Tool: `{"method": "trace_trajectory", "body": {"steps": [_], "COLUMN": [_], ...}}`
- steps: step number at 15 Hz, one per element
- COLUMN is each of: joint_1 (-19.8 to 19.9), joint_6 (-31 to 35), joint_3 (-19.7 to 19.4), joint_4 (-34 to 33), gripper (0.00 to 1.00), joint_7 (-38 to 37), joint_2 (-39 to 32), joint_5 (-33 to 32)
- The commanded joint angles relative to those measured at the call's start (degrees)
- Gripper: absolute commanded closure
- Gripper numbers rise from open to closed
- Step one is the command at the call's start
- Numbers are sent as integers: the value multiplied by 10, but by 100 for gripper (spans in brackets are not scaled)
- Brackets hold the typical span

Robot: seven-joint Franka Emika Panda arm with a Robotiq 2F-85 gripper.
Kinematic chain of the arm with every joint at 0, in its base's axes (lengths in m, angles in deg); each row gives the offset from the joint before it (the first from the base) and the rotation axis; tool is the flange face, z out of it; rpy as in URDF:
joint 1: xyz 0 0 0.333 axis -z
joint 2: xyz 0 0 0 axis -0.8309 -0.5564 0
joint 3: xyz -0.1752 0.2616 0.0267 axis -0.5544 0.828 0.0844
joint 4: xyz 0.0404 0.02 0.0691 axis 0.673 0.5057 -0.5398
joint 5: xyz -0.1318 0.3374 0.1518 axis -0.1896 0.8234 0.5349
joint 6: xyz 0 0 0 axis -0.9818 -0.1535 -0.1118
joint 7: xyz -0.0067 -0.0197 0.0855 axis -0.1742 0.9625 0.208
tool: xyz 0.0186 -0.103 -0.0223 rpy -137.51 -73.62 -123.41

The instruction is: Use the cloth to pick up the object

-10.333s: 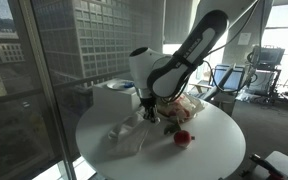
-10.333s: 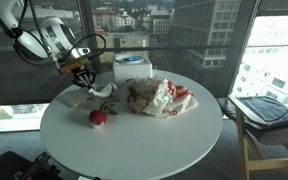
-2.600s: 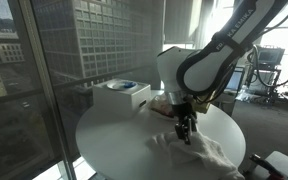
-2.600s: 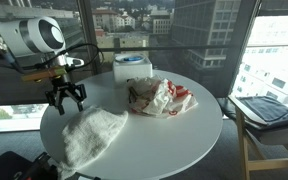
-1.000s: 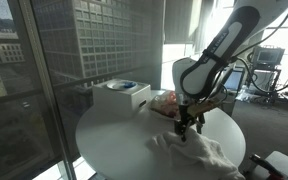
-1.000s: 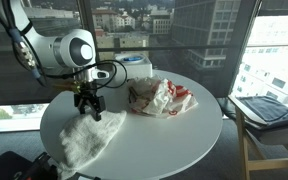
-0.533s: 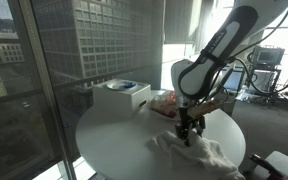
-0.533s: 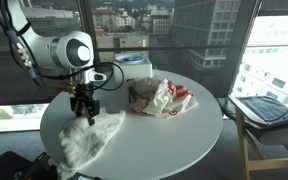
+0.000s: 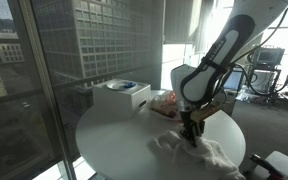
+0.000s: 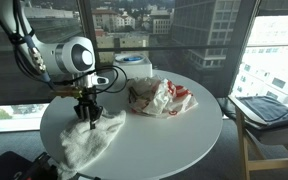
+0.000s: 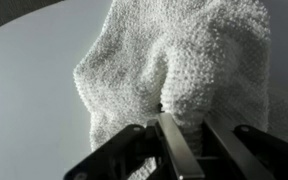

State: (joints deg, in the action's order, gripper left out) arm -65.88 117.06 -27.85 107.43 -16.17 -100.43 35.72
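A white knitted cloth [image 9: 212, 156] lies bunched on the round white table [image 9: 114, 135], near its edge. It also shows in an exterior view [image 10: 84, 148] and fills the wrist view [image 11: 184, 50]. The small red object seen earlier is hidden, apparently under the cloth. My gripper [image 9: 191, 138] points down at a slight tilt into the cloth in both exterior views [image 10: 89, 121]. In the wrist view its fingers [image 11: 191, 135] pinch a raised bulge of cloth between them.
A white box with a plate and a small blue object on top [image 9: 121, 95] [image 10: 131, 68] stands at the table's window side. A crumpled white and red bag [image 9: 169, 102] [image 10: 161, 97] lies mid-table. Window glass is close behind. A chair [image 10: 269, 110] stands beside the table [image 10: 174, 135].
My gripper has lowered onto the cloth and its fingers have drawn together over a fold of it. The cloth has bunched slightly under the gripper.
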Motion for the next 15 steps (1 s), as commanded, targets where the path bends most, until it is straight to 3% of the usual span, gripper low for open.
{"method": "trace_trajectory", "body": {"steps": [1, 5, 12, 15], "joint_1": [-25, -40, -32, -44], "joint_6": [29, 44, 33, 40], "joint_3": [18, 20, -62, -27], "joint_4": [3, -17, -37, -24], "gripper": [91, 91, 91, 91], "joint_7": [34, 42, -5, 24], "joint_2": [-28, -25, -24, -30], "joint_5": [-5, -20, -148, -129]}}
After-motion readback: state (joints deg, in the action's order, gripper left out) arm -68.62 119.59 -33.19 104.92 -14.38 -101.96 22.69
